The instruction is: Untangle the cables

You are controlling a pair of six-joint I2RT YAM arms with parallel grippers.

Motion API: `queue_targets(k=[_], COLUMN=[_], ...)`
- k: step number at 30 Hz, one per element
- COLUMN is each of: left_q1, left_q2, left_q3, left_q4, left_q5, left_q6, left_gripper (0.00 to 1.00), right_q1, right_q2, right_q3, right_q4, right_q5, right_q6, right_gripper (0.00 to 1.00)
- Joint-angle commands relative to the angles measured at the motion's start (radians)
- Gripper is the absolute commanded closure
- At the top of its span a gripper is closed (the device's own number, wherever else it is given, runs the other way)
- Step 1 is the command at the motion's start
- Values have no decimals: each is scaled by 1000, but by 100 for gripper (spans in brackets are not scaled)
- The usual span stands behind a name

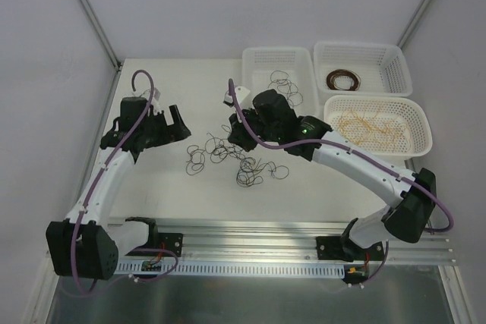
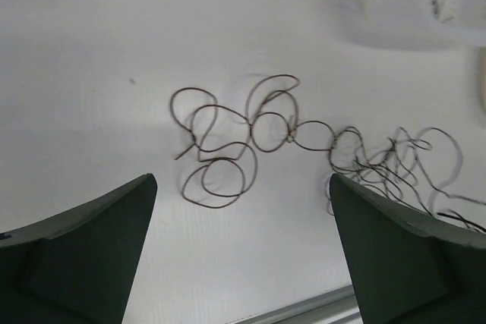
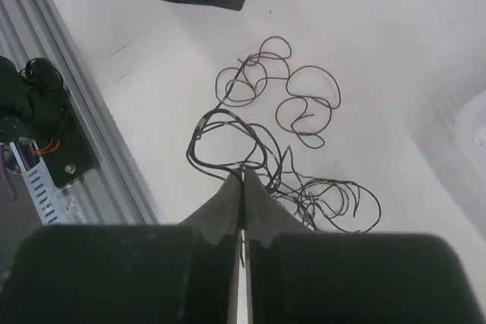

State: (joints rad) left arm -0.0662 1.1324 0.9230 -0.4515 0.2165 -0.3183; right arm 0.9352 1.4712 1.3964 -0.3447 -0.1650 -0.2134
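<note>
The cables (image 1: 228, 158) lie as a loose tangle on the tabletop (image 1: 167, 191), just in front of the basket with black wires (image 1: 277, 50). The step in hand seems to be picking one strand out. The right tool (image 3: 243, 174) is clenched at the tangle's side nearest that basket. Dark strands meet at its tips, so it likely pinches one. The left tool (image 2: 241, 181) hangs fully released above the loops farthest from that basket, touching nothing. The next move calls for the left tool to come in toward the tangle while the right holds still.
</note>
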Motion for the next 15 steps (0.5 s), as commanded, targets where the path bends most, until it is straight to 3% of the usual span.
queue_targets(k=[1,8,15], left_q1=[-26,-271,-380], left_q2=[-164,-394,-355], left_q3=[-81,-254,-328], left_q4=[173,445,614], left_q5=[266,181,159], left_q6=[-77,-102,-125], left_gripper=[1,1,1], right_q1=[4,2,2], right_q2=[-22,-51,-68], right_q3=[3,-27,-46], right_q4=[-50,-45,-16], right_q5=[-11,-42,-88], right_q6=[-29,-32,-6], right_gripper=[99,99,99])
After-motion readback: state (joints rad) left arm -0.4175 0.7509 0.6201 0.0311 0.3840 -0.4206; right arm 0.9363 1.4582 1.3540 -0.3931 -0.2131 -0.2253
